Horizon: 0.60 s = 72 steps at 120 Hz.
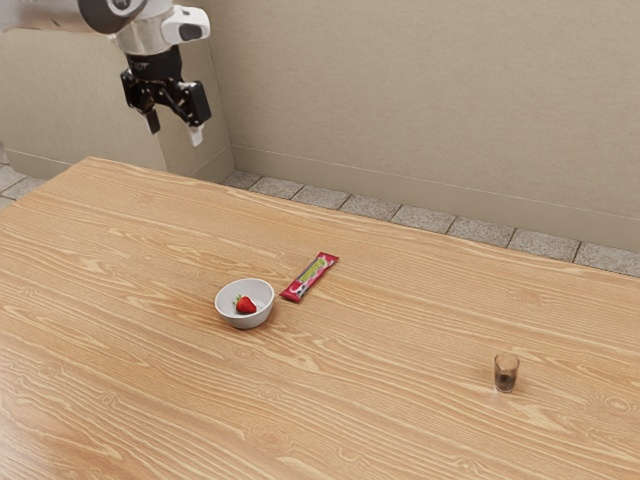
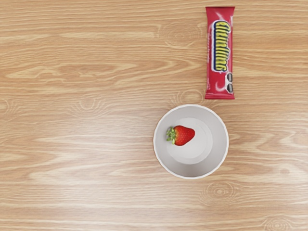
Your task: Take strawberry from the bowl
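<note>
Step in hand is prob. the approach, w/ fingers (image 1: 175, 128) spread & empty, well above the counter (image 1: 400, 340), strawberry (image 2: 184, 135) lying in the bowl (image 2: 220, 139), so next move shd be over & down, lined up w/ the strawberry, avoiding the bowl's wall

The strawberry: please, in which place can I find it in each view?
Exterior view: the strawberry is in the white bowl, toward the exterior view's left, below mid-height.
Wrist view: near the picture's centre, inside the bowl, off the bowl's middle.
Shared landmark: the red-wrapped bar close beside the bowl.
</note>
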Each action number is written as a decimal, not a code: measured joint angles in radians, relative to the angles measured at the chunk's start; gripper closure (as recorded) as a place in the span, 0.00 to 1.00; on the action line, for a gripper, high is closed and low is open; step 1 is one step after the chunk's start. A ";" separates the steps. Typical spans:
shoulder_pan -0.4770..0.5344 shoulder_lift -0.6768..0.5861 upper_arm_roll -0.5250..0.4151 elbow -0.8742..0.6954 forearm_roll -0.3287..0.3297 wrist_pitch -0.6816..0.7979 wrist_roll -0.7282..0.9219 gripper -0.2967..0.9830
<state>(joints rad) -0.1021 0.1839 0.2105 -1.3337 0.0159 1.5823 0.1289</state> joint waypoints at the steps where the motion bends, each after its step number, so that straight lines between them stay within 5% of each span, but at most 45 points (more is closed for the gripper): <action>1: 0.000 0.000 0.000 0.000 0.000 0.000 0.000 0.25; 47: 0.000 -0.002 0.004 -0.009 0.001 0.006 -0.017 0.25; 72: -0.020 -0.025 0.009 -0.288 -0.005 0.168 -0.030 0.25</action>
<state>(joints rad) -0.1224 0.1586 0.2192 -1.6218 0.0106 1.7500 0.0994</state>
